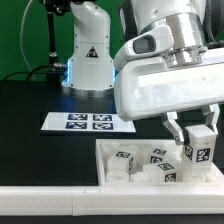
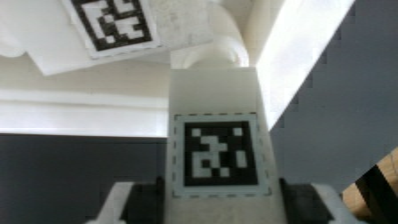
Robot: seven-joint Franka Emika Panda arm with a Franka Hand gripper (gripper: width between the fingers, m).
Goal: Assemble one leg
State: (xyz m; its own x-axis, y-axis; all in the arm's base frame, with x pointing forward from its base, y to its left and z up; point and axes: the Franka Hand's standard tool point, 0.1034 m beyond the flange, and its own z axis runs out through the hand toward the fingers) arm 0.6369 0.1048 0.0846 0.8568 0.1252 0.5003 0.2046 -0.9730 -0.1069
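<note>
The fingers (image 1: 174, 131) are clamped on the leg (image 1: 197, 152), holding it upright with its tag facing outward; it is in the white tray (image 1: 103, 162) of loose parts on the black desk (image 1: 30, 140); the marker board (image 1: 90, 122) lies beyond the tray

- Tray (image 1: 104, 165): cut off at the exterior view's right edge, just past the leg (image 1: 197, 152).
- Contact between the leg and the tray floor: cannot be determined.
- Fingers (image 2: 132, 203) flanking the leg (image 2: 217, 120): cut off by the wrist picture's edge.
- Tagged part (image 2: 111, 25) beyond the leg: blurred and cut off by the edge.
</note>
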